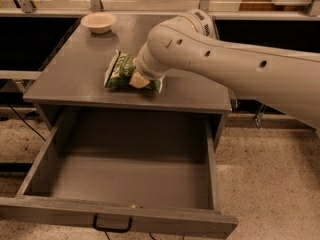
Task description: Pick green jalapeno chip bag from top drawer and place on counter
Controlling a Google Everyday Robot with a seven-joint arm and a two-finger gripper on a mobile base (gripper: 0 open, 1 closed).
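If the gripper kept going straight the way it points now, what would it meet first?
The chip bag: the gripper points down and left at it and seems to touch it. Beyond the bag lies the counter. The arm hides the contact, so depth is uncertain.

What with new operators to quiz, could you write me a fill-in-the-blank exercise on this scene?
1. The tool is at the chip bag, which lies on the ___.
2. The drawer has a ___ handle.
3. The bowl sits near the far ___ corner.
Missing words: counter; black; left.
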